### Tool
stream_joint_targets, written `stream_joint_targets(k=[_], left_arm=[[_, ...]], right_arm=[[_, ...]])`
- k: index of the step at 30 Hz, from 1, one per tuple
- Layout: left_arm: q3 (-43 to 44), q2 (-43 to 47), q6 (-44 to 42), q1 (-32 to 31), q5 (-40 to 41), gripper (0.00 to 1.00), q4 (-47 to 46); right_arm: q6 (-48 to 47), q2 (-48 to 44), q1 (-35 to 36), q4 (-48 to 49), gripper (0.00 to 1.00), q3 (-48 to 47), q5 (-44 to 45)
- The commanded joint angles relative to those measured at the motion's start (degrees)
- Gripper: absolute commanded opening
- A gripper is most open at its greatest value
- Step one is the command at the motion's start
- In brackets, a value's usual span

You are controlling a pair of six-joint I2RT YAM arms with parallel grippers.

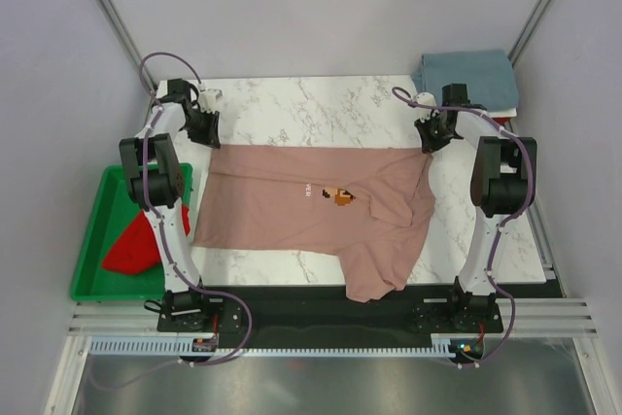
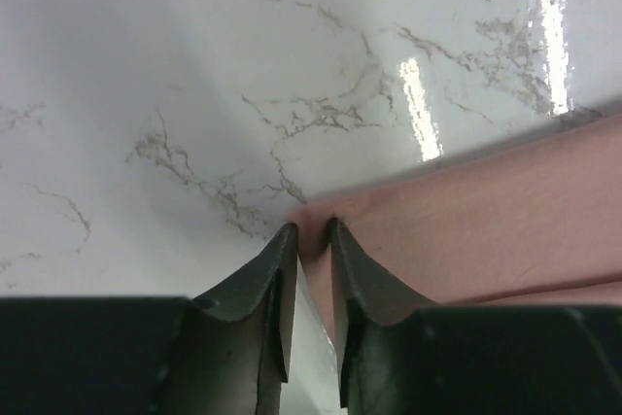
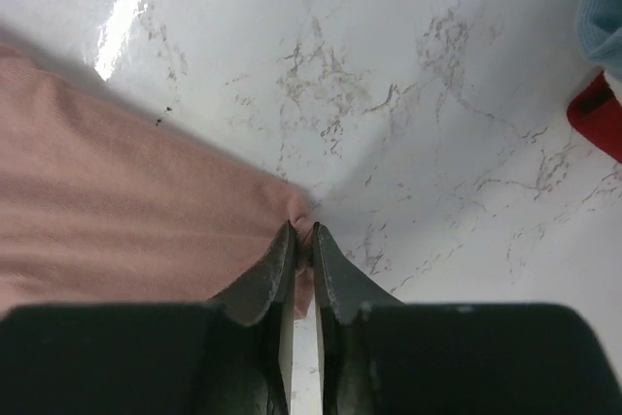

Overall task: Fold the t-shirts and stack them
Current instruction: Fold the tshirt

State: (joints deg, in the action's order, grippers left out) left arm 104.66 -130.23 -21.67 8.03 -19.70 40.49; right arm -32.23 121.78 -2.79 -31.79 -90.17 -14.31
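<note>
While the red t-shirt [image 1: 131, 250] lies in the green tray [image 1: 89, 274] at the left, the left gripper [image 1: 202, 129] has its jaws almost closed on the far left corner of the pink t-shirt [image 1: 292, 206], spread on the table [image 1: 311, 109]. The right gripper [image 1: 434, 133] pinches the far right corner likewise, near the grey-blue t-shirt [image 1: 466, 80]. Both bite very little cloth, so a quick lift may pull it free. Only the wrist views show these bites; only the top view shows cloth hanging over the near edge.

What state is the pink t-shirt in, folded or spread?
Spread: the pink t-shirt lies open on the table, its far corners pinched by the left fingers and right fingers.
</note>
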Motion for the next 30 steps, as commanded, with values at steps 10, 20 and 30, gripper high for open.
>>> stream_joint_targets(k=[10, 20, 30], left_arm=[[5.11, 2.61, 2.15, -0.83, -7.45, 0.02, -1.46], [1.00, 22.55, 8.66, 4.70, -14.13, 0.02, -6.03], [-17.55, 50.58, 6.91, 7.70, -19.50, 0.02, -6.83]], right_arm=[[3.58, -0.04, -0.11, -0.11, 0.00, -10.62, -0.55], [2.69, -16.99, -0.73, 0.41, 0.00, -8.10, 2.61], [5.24, -45.11, -1.43, 1.30, 0.00, 1.13, 3.23]])
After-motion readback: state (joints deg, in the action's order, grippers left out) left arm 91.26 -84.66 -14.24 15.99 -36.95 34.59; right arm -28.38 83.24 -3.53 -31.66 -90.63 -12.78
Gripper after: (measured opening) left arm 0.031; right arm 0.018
